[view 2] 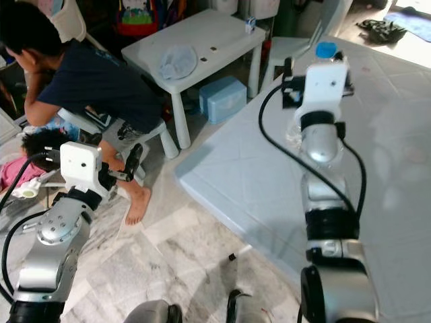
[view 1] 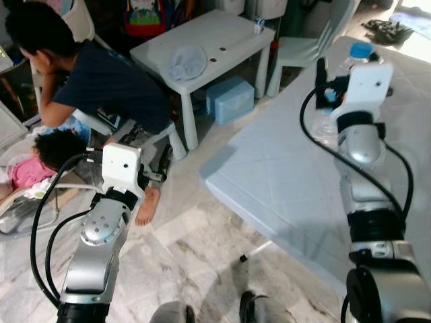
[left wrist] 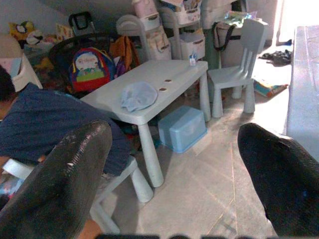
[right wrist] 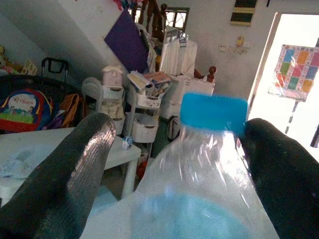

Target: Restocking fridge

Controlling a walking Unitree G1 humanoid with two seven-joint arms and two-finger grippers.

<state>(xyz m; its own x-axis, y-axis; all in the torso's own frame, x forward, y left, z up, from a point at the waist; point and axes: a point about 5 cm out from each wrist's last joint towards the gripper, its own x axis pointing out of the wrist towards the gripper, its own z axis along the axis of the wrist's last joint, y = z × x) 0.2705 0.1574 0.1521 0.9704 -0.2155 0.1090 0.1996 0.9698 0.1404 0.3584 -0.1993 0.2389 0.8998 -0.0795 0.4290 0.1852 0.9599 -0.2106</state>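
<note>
A clear plastic bottle [right wrist: 199,199] with a blue cap [view 1: 361,49] stands on the big pale table [view 1: 283,175] at the right. My right gripper [right wrist: 177,129] is at the bottle's neck, open, with one black finger [right wrist: 75,169] on each side of it. On one side a gap shows between finger and bottle. My left gripper [view 1: 161,165] is open and holds nothing. It is held high over the floor at the left, off the big table, and points toward a small white table [left wrist: 164,79].
A person in a dark blue shirt [view 1: 101,81] sits on a low white stool close to my left arm, bare foot [view 1: 147,205] on the floor. A blue box [view 1: 232,99] lies under the small table and a white chair [left wrist: 239,59] stands beside it. The floor is marble tile.
</note>
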